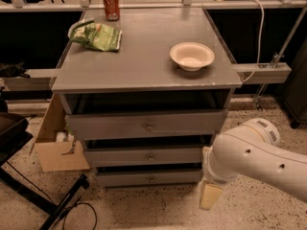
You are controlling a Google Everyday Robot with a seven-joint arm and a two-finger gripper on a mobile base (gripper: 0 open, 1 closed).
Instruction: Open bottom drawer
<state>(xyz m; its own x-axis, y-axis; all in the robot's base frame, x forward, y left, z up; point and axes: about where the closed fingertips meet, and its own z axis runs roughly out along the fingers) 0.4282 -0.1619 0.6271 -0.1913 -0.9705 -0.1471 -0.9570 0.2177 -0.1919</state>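
Grey bottom drawer [151, 178]; the gripper [211, 196] hangs beside one end (whether clenched, cannot tell)

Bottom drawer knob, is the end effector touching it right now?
Apart. The camera view shows the end effector low at the right end of the bottom drawer, with bare grey front between it and the knob.

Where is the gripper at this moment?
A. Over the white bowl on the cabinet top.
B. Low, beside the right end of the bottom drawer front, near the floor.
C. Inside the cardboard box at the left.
B: the gripper is low beside the right end of the bottom drawer, just above the speckled floor, and off to the side of the knob.
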